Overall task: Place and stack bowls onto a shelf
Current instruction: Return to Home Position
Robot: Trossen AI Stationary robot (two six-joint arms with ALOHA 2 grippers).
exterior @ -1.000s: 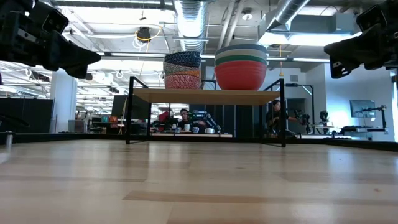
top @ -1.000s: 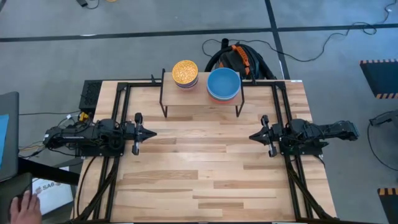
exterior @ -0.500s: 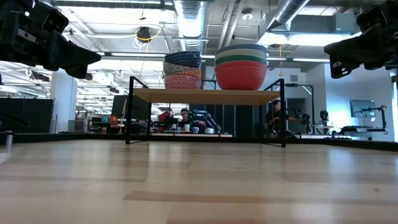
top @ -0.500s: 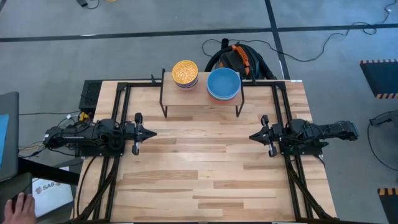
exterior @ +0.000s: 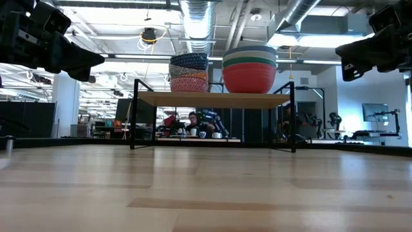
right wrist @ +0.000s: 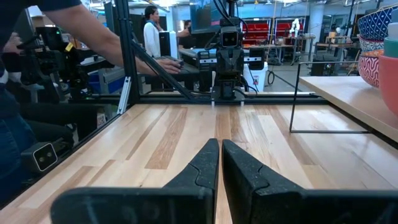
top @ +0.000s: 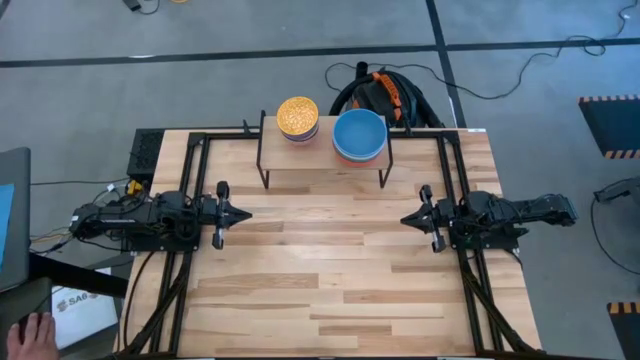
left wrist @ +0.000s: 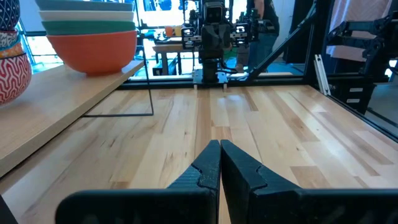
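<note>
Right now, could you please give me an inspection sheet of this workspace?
Surface: wooden tabletop, bare boards between the arms.
Job's things: shelf at the far edge carries a small stack topped by a yellow bowl, and a large stack, red at the bottom, blue bowl on top.
Clutter: nothing seen on the tabletop.
Grippers: left gripper and right gripper both shut, holding nothing, facing each other.
Cables: wires beside the left arm; power strip at the table's corner.
Surroundings: orange-black vacuum cleaner on the floor behind the shelf; person's hand off the near left corner.
</note>
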